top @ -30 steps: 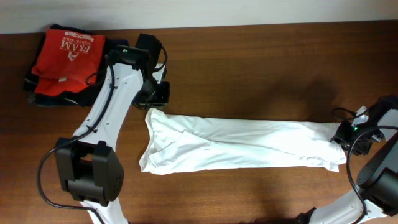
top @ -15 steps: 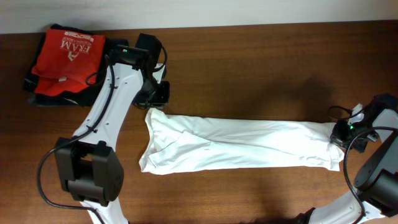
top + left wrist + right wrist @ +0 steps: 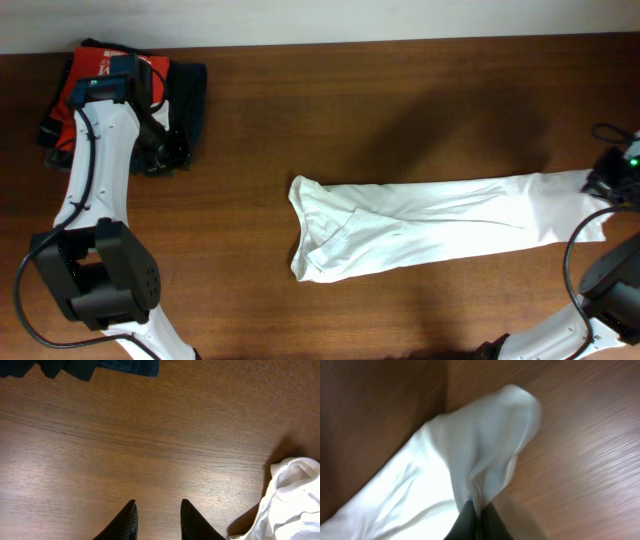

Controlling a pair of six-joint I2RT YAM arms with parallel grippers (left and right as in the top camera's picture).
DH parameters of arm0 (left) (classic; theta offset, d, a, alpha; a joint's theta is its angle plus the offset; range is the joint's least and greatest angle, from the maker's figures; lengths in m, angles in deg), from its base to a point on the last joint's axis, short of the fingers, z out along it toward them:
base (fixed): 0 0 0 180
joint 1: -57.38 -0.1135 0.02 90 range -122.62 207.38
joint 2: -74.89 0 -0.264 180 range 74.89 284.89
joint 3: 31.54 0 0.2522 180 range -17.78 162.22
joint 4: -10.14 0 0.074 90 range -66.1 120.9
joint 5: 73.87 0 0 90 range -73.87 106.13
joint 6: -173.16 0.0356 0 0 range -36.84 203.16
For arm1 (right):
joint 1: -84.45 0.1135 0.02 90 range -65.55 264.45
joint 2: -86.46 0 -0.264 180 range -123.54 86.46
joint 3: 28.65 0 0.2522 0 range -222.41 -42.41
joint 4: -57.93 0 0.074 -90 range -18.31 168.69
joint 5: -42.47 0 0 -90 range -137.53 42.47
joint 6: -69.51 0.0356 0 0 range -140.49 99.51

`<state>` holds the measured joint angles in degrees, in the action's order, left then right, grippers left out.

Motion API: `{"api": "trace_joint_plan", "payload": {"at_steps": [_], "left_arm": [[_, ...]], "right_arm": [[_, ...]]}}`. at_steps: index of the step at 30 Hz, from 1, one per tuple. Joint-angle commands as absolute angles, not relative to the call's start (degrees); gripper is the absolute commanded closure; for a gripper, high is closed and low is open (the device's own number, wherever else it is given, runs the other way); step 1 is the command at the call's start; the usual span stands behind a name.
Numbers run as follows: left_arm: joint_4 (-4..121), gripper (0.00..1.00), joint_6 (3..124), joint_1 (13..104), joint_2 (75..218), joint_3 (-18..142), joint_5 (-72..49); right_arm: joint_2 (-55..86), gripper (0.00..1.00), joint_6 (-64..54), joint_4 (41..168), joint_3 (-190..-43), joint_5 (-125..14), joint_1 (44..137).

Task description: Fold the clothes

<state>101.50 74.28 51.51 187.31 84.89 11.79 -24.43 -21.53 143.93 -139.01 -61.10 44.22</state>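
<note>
The white T-shirt [image 3: 430, 225] lies as a long, crumpled strip across the right half of the wooden table, with its bunched left end near the middle. My right gripper [image 3: 608, 186] is at the far right edge and is shut on the shirt's right end. In the right wrist view the white fabric [image 3: 470, 455] rises pinched between the closed fingers of that gripper [image 3: 479, 506]. My left gripper [image 3: 168, 156] hovers at the back left beside the clothes pile, away from the shirt. It [image 3: 157, 503] is open over bare wood, and the shirt's left end [image 3: 295, 495] shows at the lower right.
A red shirt with white lettering [image 3: 85, 85] lies on dark folded garments [image 3: 190, 100] at the back left corner, partly under the left arm. The dark garments' edge [image 3: 75, 366] shows at the top of the left wrist view. The table's back edge meets a pale wall.
The left gripper swung left to the clothes pile. The right gripper shut on the right end and dragged the whole shirt to the right.
</note>
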Motion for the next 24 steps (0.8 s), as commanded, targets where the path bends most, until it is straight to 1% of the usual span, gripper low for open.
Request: {"api": "trace_joint_plan", "payload": {"at_steps": [1,3,5,7,10,15,20,21,22,23,24], "left_arm": [[101.0,0.72,73.75,51.38,187.57,84.48,9.69],[100.45,0.72,73.75,51.36,187.57,84.48,9.74],[100.19,0.71,73.77,51.36,187.57,84.48,9.8],[99.73,0.67,73.77,51.31,187.57,84.48,9.95],[99.58,0.67,73.77,51.31,187.57,84.48,9.95],[100.28,0.67,73.77,51.31,187.57,84.48,9.93],[100.28,0.67,73.77,51.36,187.57,84.48,9.91],[100.34,0.67,73.75,51.36,187.57,84.48,9.91],[100.49,0.67,73.77,51.36,187.57,84.48,9.91],[100.49,0.67,73.77,51.36,187.57,84.48,9.91],[100.49,0.67,73.77,51.36,187.57,84.48,9.91]], "right_arm": [[-23.92,0.96,-20.66,148.28,-140.08,-64.77,52.46],[-23.92,0.96,-20.68,150.71,-140.08,-64.72,58.65],[-23.92,0.96,-20.66,152.02,-140.08,-64.68,67.55],[-23.92,0.96,-19.96,152.02,-139.89,-64.7,75.81],[-23.95,0.96,-18.36,150.51,-135.95,-63.63,84.66],[-23.95,0.96,-15.43,133.36,-120.96,-63.43,95.96],[-23.95,0.96,-11.06,130.73,-118.84,-63.46,98.84],[-23.95,0.86,-10.3,130.73,-118.86,-63.89,98.84],[-23.92,0.59,-10.67,131.08,-119.56,-64.55,98.69],[-23.92,0.47,-13.05,132.37,-120.85,-66.97,98.49],[-23.86,0.41,-18.45,135.21,-123.27,-71.37,98.15]]}}
